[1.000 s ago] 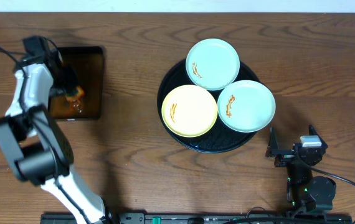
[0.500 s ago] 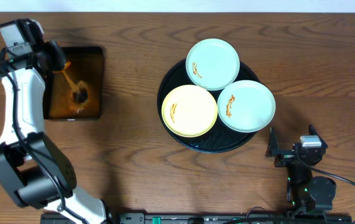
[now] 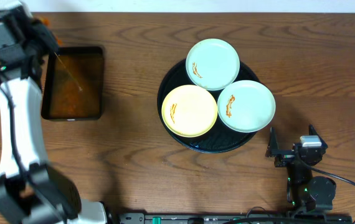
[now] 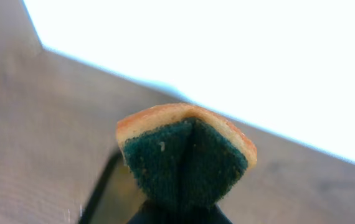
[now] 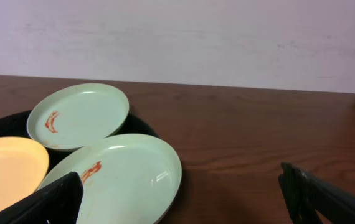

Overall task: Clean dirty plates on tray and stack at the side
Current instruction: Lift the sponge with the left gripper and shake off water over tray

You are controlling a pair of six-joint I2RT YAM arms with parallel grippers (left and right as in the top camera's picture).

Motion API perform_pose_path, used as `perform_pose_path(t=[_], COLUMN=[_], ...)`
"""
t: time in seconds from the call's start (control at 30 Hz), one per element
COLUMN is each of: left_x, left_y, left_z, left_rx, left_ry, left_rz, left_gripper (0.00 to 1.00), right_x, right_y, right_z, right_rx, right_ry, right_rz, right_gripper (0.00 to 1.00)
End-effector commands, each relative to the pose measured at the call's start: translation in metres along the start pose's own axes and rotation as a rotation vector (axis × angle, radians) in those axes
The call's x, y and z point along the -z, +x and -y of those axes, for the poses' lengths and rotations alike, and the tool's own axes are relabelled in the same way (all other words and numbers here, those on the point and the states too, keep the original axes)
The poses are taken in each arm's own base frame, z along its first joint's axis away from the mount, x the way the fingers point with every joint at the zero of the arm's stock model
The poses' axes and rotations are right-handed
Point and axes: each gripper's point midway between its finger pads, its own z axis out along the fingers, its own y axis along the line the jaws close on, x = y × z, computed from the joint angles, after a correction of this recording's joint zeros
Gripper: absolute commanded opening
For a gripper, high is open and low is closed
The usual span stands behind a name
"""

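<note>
Left end effector (image 4: 180,210) (with sponge (image 4: 187,155)) now higher, by rectangular tray (image 3: 101,81)'s corner

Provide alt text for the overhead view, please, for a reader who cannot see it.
A yellow plate and two mint plates, all sauce-smeared, sit on a round black tray right of centre. At far left, the left gripper, shut on a sponge, hangs above a rectangular tray of orange-brown liquid; the open right gripper sits at bottom right.

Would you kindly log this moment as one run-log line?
left pincer: shut on folded sponge | right pincer: open, beside tray | plates: three on tray, all smeared, none stacked
</note>
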Motion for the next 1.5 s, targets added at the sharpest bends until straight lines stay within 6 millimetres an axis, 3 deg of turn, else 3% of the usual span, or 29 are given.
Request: perform_pose_path(t=[0.0, 0.03, 0.13, 0.2, 0.27, 0.33, 0.4, 0.47, 0.57, 0.77, 0.8, 0.9, 0.97, 1.03, 1.13, 1.2, 1.27, 1.33, 1.4, 1.47], left_x=[0.047, 0.051, 0.031, 0.004, -0.031, -0.068, -0.077, -0.079, -0.064, 0.028, 0.058, 0.093, 0.095, 0.078, 0.030, -0.012, -0.053, -0.080, -0.085, -0.081], left_y=[-0.052, -0.056, -0.039, -0.012, 0.033, 0.094, 0.110, 0.111, 0.089, -0.039, -0.070, -0.100, -0.101, -0.087, -0.049, -0.004, 0.058, 0.110, 0.123, 0.115], left_z=[0.018, 0.020, 0.013, 0.004, -0.007, -0.024, -0.030, -0.030, -0.015, 0.036, 0.047, 0.057, 0.058, 0.049, 0.022, 0.006, -0.010, -0.018, -0.023, -0.022], left_rx=[-0.026, -0.030, -0.019, -0.003, 0.023, 0.059, 0.069, 0.070, 0.065, -0.035, -0.067, -0.101, -0.102, -0.082, -0.034, 0.000, 0.043, 0.081, 0.092, 0.090], left_ry=[0.044, 0.047, 0.035, 0.023, 0.004, -0.024, -0.030, -0.031, 0.028, 0.185, 0.202, 0.218, 0.218, 0.188, 0.091, 0.061, 0.040, 0.045, 0.036, 0.044], left_rz=[0.172, 0.190, 0.131, 0.048, -0.094, -0.273, -0.314, -0.315, -0.263, 0.134, 0.252, 0.378, 0.381, 0.325, 0.180, 0.027, -0.165, -0.315, -0.349, -0.328], left_gripper=[0.08, 0.08, 0.08, 0.08, 0.07, 0.08, 0.07, 0.08, 0.07, 0.07, 0.08, 0.07, 0.08, 0.07, 0.07, 0.07, 0.07, 0.08, 0.07, 0.07], right_x=[0.000, 0.000, 0.000, 0.000, 0.000, 0.000, 0.000, 0.000, 0.000, 0.000, 0.000, 0.000, 0.000, 0.000, 0.000, 0.000, 0.000, 0.000, 0.000, 0.000], right_y=[0.001, 0.001, 0.001, 0.001, 0.001, 0.001, 0.001, 0.001, 0.001, 0.001, 0.001, 0.001, 0.001, 0.001, 0.001, 0.001, 0.001, 0.001, 0.001, 0.001], right_z=[0.000, 0.000, 0.000, 0.000, 0.000, 0.000, 0.000, 0.000, 0.000, 0.000, 0.000, 0.000, 0.000, 0.000, 0.000, 0.000, 0.000, 0.000, 0.000, 0.000], right_rx=[0.008, 0.008, 0.008, 0.008, 0.008, 0.008, 0.008, 0.008, 0.008, 0.008, 0.008, 0.008, 0.008, 0.008, 0.008, 0.009, 0.008, 0.008, 0.008, 0.008], right_ry=[-0.001, 0.000, 0.000, 0.000, 0.000, 0.000, 0.000, -0.001, -0.001, 0.000, 0.000, 0.000, 0.000, 0.000, 0.000, 0.000, 0.000, 0.000, -0.001, 0.000], right_rz=[-0.002, -0.002, -0.002, -0.002, -0.002, -0.002, -0.002, -0.002, -0.003, -0.002, -0.002, -0.002, -0.002, -0.002, -0.001, -0.002, -0.002, -0.002, -0.002, -0.002], right_gripper=[0.99, 0.99, 0.99, 0.99, 0.99, 0.99, 0.99, 0.99, 0.99, 0.99, 0.99, 0.99, 0.99, 0.99, 0.99, 0.99, 0.99, 0.99, 0.99, 0.99])
